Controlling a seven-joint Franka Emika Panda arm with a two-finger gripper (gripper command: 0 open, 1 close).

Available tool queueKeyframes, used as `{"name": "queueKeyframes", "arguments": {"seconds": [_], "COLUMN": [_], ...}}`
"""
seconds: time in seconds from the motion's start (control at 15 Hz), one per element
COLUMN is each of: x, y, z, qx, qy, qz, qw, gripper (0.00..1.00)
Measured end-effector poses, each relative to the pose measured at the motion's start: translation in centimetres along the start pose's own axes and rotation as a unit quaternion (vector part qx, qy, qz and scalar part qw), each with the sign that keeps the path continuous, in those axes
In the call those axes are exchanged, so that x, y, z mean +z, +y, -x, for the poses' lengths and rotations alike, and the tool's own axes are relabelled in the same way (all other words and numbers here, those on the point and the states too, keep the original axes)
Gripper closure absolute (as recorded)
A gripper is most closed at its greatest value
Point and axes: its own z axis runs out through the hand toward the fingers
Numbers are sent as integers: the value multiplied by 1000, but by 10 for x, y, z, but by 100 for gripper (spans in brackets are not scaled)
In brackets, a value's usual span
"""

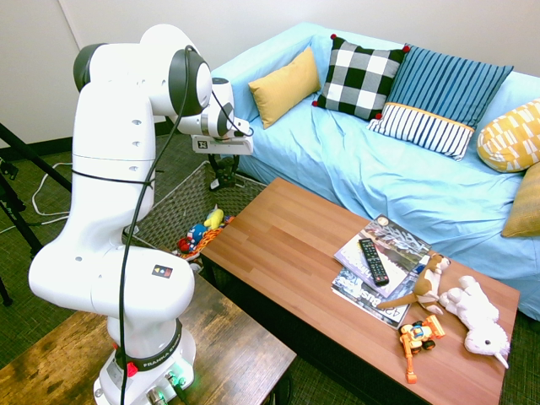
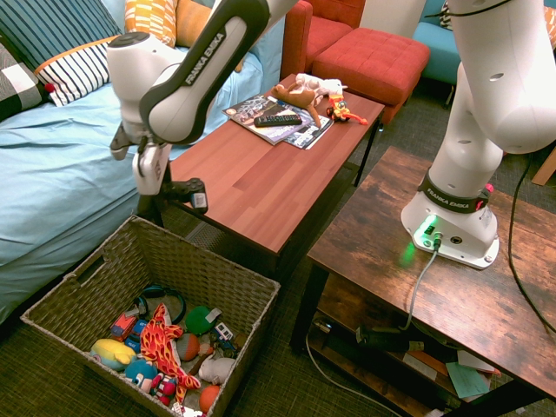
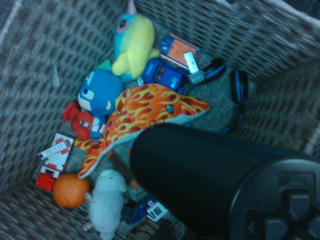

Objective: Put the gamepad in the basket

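Note:
The black gamepad (image 2: 191, 196) hangs in the air over the far end of the woven wicker basket (image 2: 228, 280), and my gripper (image 2: 167, 193) is shut on it. In the first exterior view the gripper (image 1: 224, 171) and gamepad (image 1: 221, 180) sit above the basket (image 1: 173, 207), between the sofa and the coffee table's end. In the wrist view one rounded horn of the gamepad (image 3: 215, 185) fills the foreground, with the basket's wall (image 3: 30, 75) and floor of toys below it.
Several toys lie in the basket, among them a flame-patterned plush (image 3: 145, 112) and an orange ball (image 3: 70, 190). The wooden coffee table (image 2: 261, 182) holds magazines, a slim remote (image 1: 374, 261) and plush animals (image 1: 472, 314). The blue sofa (image 1: 371, 169) runs behind.

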Motion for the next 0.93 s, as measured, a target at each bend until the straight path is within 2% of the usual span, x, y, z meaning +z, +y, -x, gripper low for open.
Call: {"name": "queueKeyframes", "arguments": {"seconds": [0.33,0.6,0.67,0.93], "x": [103,168,175,178], "y": [-63,-58,-55,-69], "z": [11,-4,-11,-22], "qx": [-16,-15,-13,-19], "qy": [-37,-74,-85,-112], "qz": [11,46,54,63], "qw": [999,996,995,992], "gripper": [100,100,0,0]}}
